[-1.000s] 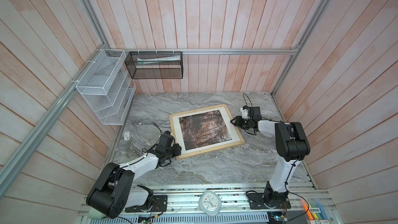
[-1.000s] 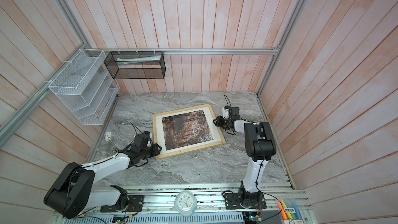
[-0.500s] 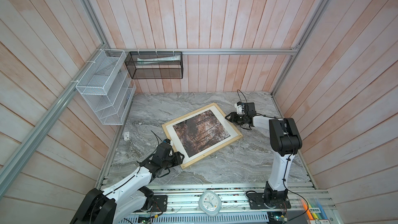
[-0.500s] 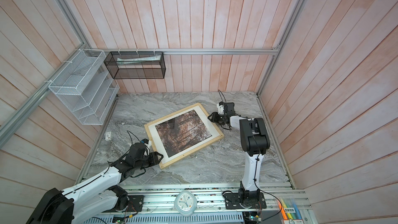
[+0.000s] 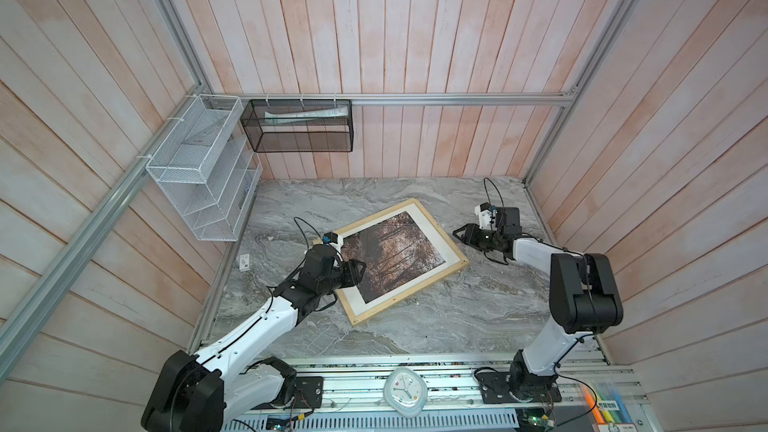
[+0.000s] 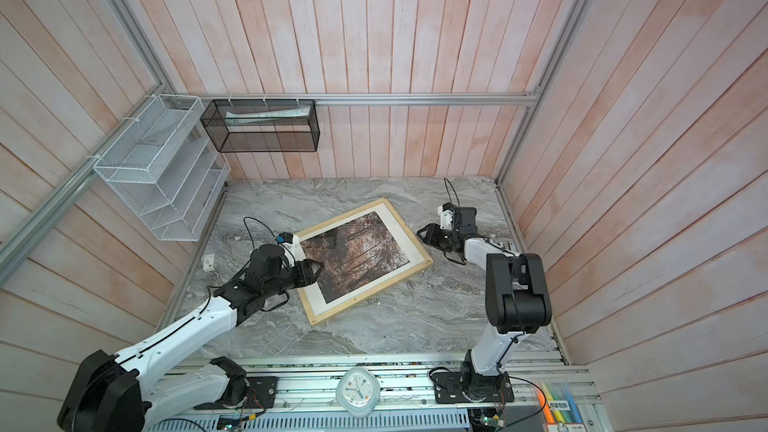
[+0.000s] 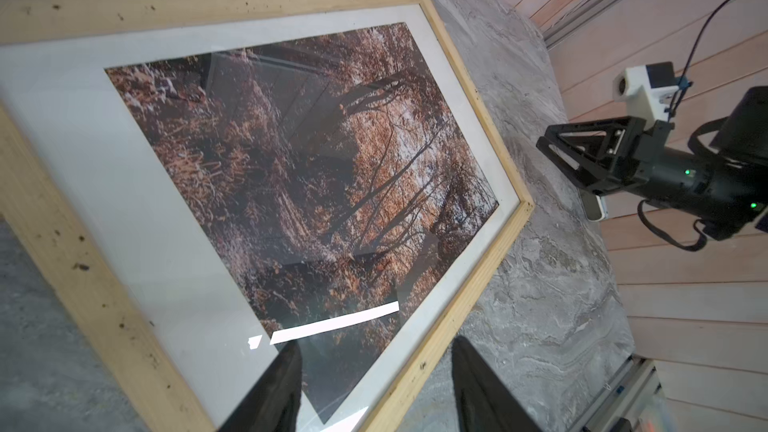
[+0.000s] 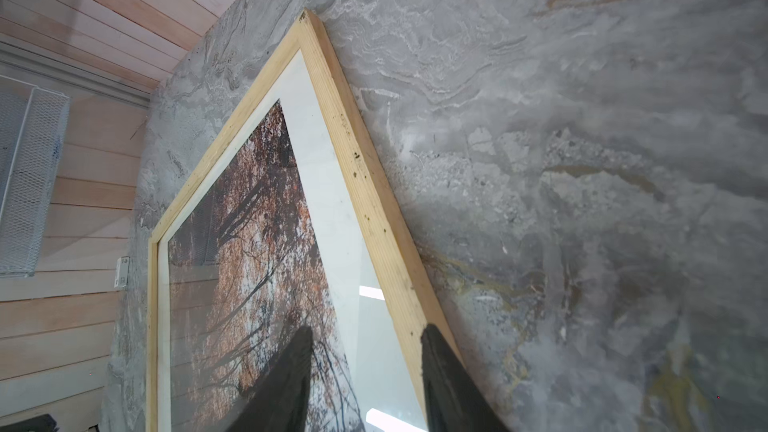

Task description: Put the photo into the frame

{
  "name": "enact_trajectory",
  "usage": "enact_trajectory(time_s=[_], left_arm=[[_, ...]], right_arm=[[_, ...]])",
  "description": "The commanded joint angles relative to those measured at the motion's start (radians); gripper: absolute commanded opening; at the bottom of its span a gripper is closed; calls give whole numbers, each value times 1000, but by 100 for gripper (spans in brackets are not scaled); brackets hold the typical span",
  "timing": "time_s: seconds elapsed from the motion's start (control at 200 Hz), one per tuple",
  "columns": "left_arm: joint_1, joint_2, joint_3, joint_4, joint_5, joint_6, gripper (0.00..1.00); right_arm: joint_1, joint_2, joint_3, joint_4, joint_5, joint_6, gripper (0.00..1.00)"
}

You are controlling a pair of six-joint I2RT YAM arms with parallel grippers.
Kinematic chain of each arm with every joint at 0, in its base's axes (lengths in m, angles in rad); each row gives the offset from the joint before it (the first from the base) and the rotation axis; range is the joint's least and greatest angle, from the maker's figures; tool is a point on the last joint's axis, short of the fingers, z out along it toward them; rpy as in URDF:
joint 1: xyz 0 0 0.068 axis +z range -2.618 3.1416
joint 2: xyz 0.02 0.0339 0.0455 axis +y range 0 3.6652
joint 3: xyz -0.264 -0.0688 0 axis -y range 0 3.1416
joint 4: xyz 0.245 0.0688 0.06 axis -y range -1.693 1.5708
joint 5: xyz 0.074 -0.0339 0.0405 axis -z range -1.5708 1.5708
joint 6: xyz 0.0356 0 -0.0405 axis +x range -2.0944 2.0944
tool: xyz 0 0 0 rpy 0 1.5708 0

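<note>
The frame (image 5: 415,287) (image 6: 374,288) of pale wood lies flat and turned at an angle on the grey marble table. Inside it, under glass and a white mat (image 7: 145,222), sits the photo (image 5: 395,253) (image 6: 353,255) of an autumn forest. My left gripper (image 5: 361,270) (image 7: 374,344) hovers open above the frame's left part, holding nothing. My right gripper (image 5: 457,234) (image 8: 368,328) is open just off the frame's right edge, clear of the wood (image 8: 365,184).
A white wire rack (image 5: 199,176) and a black mesh basket (image 5: 297,126) hang on the walls at the back left. A small white tag (image 5: 244,261) lies by the left table edge. A clock (image 5: 405,390) sits on the front rail.
The frame has swung counter-clockwise on the table. Both grippers were at its left and right edges; the left now stands open over it, and the right has drawn off its edge.
</note>
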Motion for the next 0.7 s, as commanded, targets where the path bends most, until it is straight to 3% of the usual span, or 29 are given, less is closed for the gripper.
enact_trajectory(time_s=[0.0,0.475,0.695], left_arm=[[46,65,78,6,-19,85,59],[284,503,401,147,108,193,60],[352,746,609,93,148,163,60]], right_arm=[[-3,-79,-87,29,15,3,44],[19,-496,-524,77,16,100,47],[142,-568,-690,214,8,211,48]])
